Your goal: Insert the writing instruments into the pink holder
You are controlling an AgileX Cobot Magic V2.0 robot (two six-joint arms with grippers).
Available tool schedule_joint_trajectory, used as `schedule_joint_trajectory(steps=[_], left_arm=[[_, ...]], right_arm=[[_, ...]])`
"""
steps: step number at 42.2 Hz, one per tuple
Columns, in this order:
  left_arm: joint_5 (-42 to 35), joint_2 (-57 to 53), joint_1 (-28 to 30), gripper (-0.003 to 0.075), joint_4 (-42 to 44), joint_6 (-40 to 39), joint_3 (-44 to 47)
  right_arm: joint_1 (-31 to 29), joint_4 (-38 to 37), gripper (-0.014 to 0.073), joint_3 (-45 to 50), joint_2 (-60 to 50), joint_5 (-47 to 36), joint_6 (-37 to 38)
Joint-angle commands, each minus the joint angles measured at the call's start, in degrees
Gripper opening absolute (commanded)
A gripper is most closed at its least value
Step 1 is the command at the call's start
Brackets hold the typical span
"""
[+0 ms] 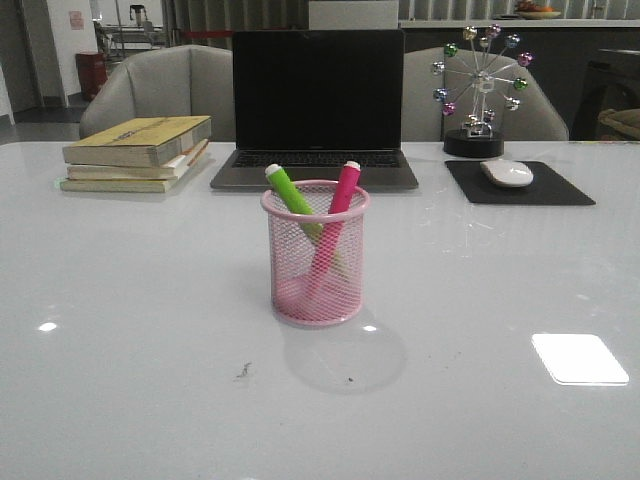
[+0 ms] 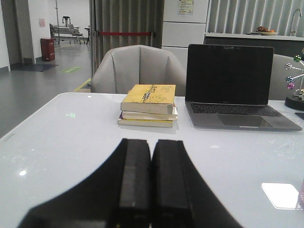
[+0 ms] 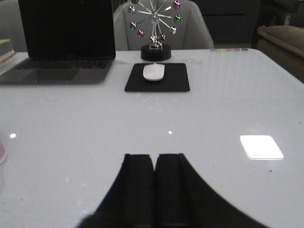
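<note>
The pink holder [image 1: 315,255], a wire-mesh cup, stands upright mid-table in the front view. Inside it lean a green marker [image 1: 293,197] and a magenta-pink marker [image 1: 338,205], crossed, with their whitish ends poking above the rim. A sliver of the holder's rim shows at the edge of the right wrist view [image 3: 2,151] and of the left wrist view [image 2: 301,192]. My left gripper [image 2: 151,145] is shut with nothing between its fingers, well above bare table. In the same way my right gripper [image 3: 155,159] is shut and empty. Neither arm appears in the front view.
An open laptop [image 1: 318,105] sits behind the holder. Stacked books [image 1: 138,152] lie at the back left. A white mouse [image 1: 507,172] rests on a black pad [image 1: 520,185] at the back right, with a ferris-wheel ornament [image 1: 480,90] behind it. Chairs stand beyond the table.
</note>
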Motion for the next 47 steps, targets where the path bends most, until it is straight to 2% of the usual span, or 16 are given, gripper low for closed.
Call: schedule_joint_trajectory(steps=[1,13,47], left_arm=[[-5.2,-1.1,-0.3,0.0091,-0.2,-0.2,0.2],[-5.2,-1.1,-0.3,0.0091,-0.2,-0.2,0.2],[-5.2,-1.1,-0.3,0.0091,-0.2,-0.2,0.2]], right_arm=[[-0.2,1.7,0.0057,-0.2,-1.2,-8.7,-0.4],[2.8,0.4,0.0057,-0.2,-1.2,-10.9,-0.4],[2.9,0.3,0.0057,-0.2,-1.2,-10.9,-0.4]])
